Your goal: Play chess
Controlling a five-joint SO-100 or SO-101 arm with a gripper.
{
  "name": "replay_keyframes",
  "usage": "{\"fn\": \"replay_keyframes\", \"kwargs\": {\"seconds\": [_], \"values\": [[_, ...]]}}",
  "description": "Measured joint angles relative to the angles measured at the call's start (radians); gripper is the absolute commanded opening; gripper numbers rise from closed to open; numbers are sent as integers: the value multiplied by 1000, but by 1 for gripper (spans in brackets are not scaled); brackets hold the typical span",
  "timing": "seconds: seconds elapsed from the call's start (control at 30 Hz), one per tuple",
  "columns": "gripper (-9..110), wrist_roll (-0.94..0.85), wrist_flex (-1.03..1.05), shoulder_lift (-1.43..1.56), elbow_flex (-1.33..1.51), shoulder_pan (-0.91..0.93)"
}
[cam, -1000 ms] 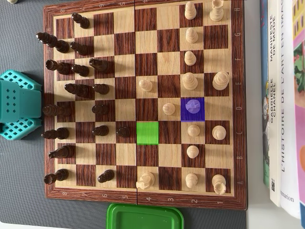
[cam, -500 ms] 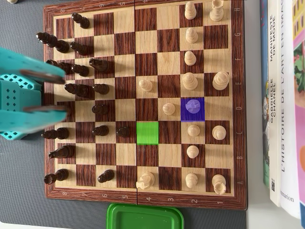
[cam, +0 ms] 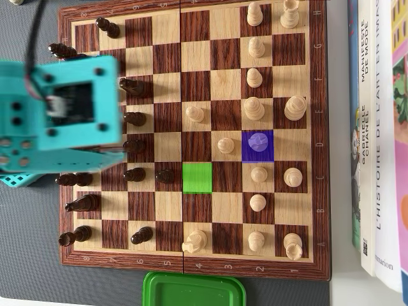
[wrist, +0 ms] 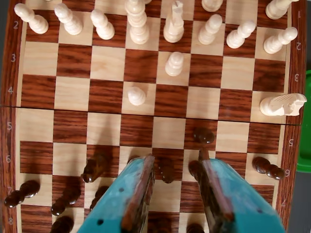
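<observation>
The chessboard (cam: 191, 137) lies flat on the grey desk (cam: 29, 255), a wooden board of glossy dark, grained squares and pale ones, with a dark frame carrying small numbers and letters. In the overhead view the dark pieces (cam: 134, 118) crowd the board's left side and the pale pieces (cam: 254, 109) its right. One square near the board's middle is tinted green (cam: 196, 177), and another, over toward the pale side, is tinted purple (cam: 257, 145) with a pale piece sitting on it.

The turquoise arm hangs over the board's dark side. In the wrist view the gripper (wrist: 177, 167) reaches in from the bottom edge, its jaws standing apart with nothing between them, two blue plastic blades with worn brownish inner faces. A dark pawn (wrist: 203, 135) sits just beyond the tips, toward the board's centre line.

The pieces look like small turned wood: light, rigid, smooth and rounded, narrow at the neck and wider at the foot. I'd judge them easy to lift but quick to topple or slip, so the safest hold is across the body below the head, squeezing squarely. Neighbours stand close along the dark side, and a wide approach could knock them.

A green plastic lid (cam: 194, 290) lies just below the board, and books (cam: 379, 134) flank its right edge.
</observation>
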Motion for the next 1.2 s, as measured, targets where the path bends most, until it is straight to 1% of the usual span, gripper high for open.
{"fn": "replay_keyframes", "kwargs": {"seconds": [0.43, 0.73, 1.2], "values": [[14, 0, 2, -437, -310, 0], [14, -120, 2, -709, -540, 23], [14, -170, 0, -1009, -776, 35]]}}
